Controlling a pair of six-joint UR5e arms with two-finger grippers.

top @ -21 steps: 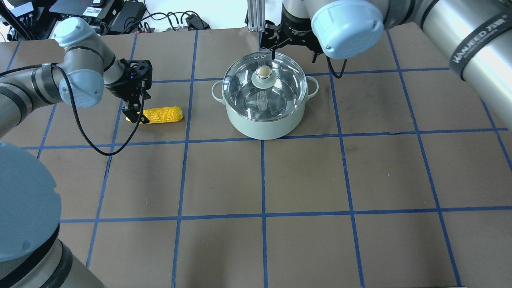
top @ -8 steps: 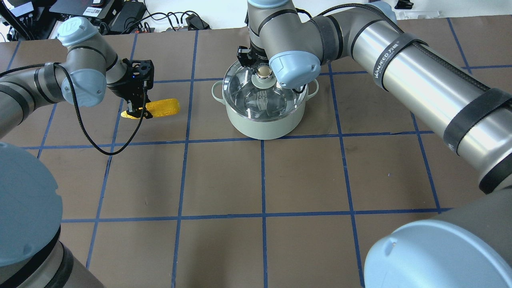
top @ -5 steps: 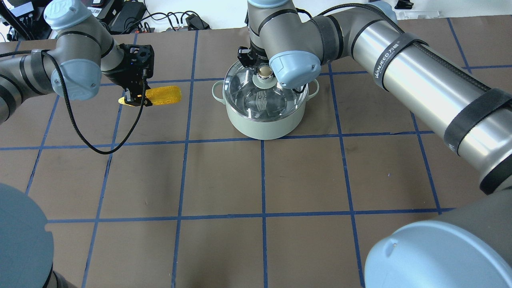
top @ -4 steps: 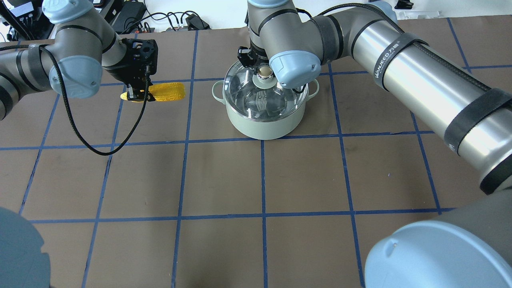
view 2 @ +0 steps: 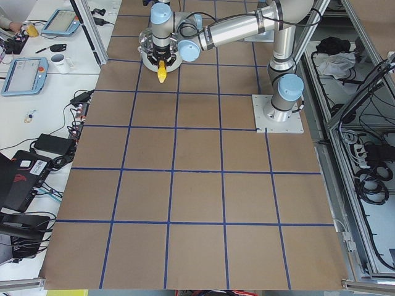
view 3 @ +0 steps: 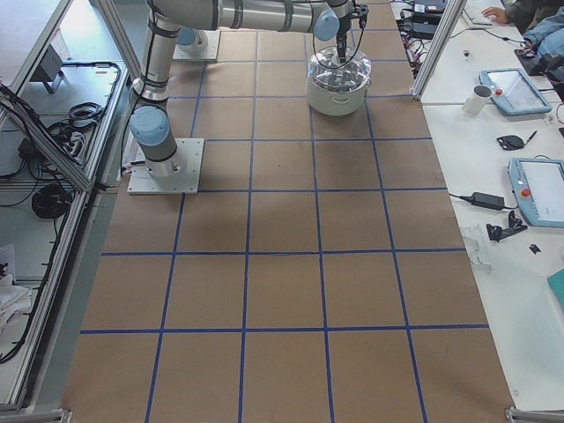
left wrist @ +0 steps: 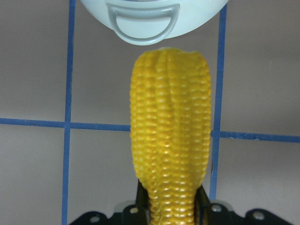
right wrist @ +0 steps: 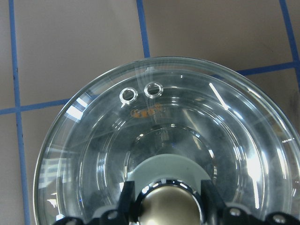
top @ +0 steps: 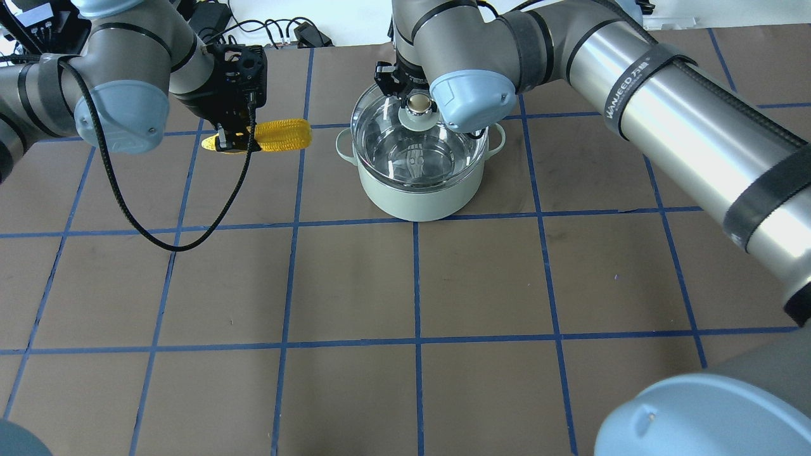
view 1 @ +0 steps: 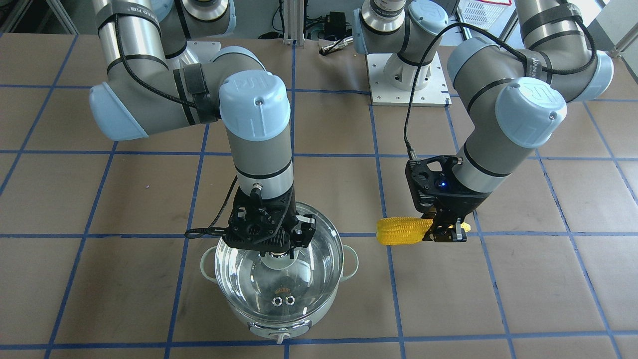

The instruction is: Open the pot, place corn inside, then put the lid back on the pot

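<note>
The mint-green pot [top: 415, 196] stands at the table's far middle, its silver front knob facing the front-facing camera [view 1: 280, 338]. My right gripper [top: 416, 101] is shut on the beige knob [right wrist: 171, 204] of the clear glass lid [top: 389, 130] and holds the lid slightly above the pot's rim. The lid also shows in the front-facing view [view 1: 279, 286]. My left gripper [top: 233, 140] is shut on the narrow end of the yellow corn [top: 282, 135] and holds it level in the air, left of the pot. Its blunt end points at the pot's side handle [left wrist: 143, 30].
The brown table [top: 418, 285] has a blue tape grid. Cables and power boxes [top: 209, 25] lie beyond its far edge. My right arm's long link [top: 684, 120] crosses above the table's right side. The left arm's black cable [top: 171, 234] hangs in a loop.
My left gripper has lifted the corn off the table and carried it right, toward the pot. My right gripper came down onto the lid's knob and has raised the lid a little.
</note>
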